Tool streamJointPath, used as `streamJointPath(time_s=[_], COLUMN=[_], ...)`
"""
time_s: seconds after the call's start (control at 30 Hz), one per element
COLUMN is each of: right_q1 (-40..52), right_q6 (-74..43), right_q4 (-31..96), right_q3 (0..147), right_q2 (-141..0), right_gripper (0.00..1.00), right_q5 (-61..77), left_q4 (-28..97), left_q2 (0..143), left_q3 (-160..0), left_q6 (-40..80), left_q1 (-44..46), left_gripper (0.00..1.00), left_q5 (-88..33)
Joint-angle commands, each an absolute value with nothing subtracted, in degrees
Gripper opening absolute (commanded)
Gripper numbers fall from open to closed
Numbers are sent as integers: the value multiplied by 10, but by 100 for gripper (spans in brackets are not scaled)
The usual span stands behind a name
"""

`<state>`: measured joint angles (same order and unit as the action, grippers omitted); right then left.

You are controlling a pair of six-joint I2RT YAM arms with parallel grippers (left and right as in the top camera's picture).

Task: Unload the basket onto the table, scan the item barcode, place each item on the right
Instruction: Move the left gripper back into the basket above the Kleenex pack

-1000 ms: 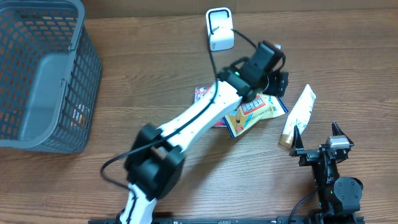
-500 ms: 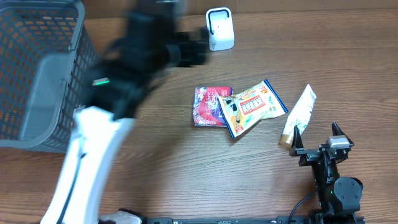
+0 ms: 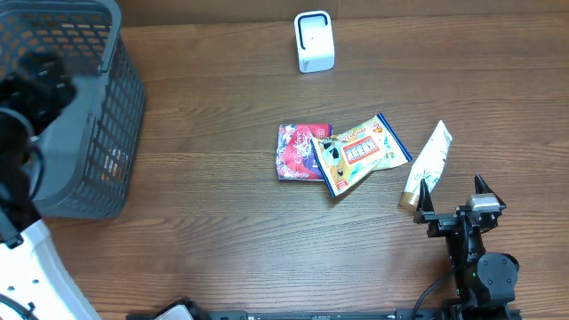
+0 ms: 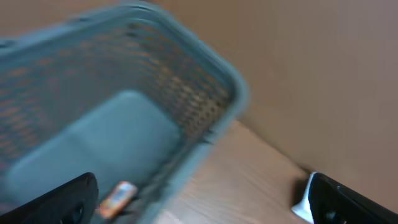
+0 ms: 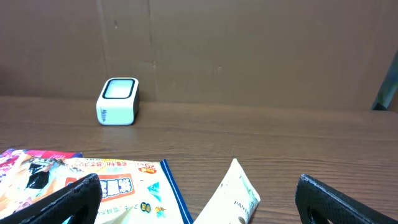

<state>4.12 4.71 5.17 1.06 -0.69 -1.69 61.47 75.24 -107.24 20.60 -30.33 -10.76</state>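
Upper left of the overhead frame: grey mesh basket (image 3: 107,116), with the left arm blurred over and beside it. Left wrist view looked down into the basket. The left gripper (image 4: 202,186) had its fingers (image 4: 62,200) spread wide with nothing between them. A small orange item (image 4: 118,194) lay on the basket floor, too blurred to name.

Lower right of the overhead frame: the right gripper (image 3: 452,191) was parked above the table, jaws wide apart and empty.

Goods lay right of centre on the wooden table (image 3: 222,204), well apart from the basket. A red packet (image 3: 295,153) lay flat, and a blue-edged snack pouch (image 3: 364,151) overlapped its right edge. A white tube (image 3: 428,160) lay well below the right gripper's near fingertip. The white barcode scanner (image 3: 314,42) stood at top centre, well clear of all three.

Judged step: empty left gripper reaching to the basket, next item to be fetched.

Risks noted:
- The pouch overlapped the red packet, so a pinch on either could drag the other along.
- Both packets lay flat, so the fingers might skid or crumple a corner rather than grip.
- No barcode showed on any upward face, so an item could reach the scanner wrong side out.
- The tube lay well below the right fingers, but lowering that arm could knock it.
- The left arm, high over the basket, could clip the rim when reaching in.
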Motion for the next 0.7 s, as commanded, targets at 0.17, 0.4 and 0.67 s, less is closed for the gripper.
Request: streamJointPath(time_s=[0.17, 0.4, 0.67], right_q1=[38, 38, 38], right_q6=[45, 45, 45], right_q4=[48, 48, 48], right_q3=[5, 5, 5], right_q2=[-2, -2, -2], right_gripper=[100, 100, 100], right_q5=[-14, -14, -14], left_q4=[632, 659, 695], left_q2=[850, 943, 1001], left_q3=[-1076, -1076, -1076], left_q6=[203, 203, 203], left_q1=[-349, -350, -375], left_gripper=[100, 100, 100], left_q5=[30, 49, 77])
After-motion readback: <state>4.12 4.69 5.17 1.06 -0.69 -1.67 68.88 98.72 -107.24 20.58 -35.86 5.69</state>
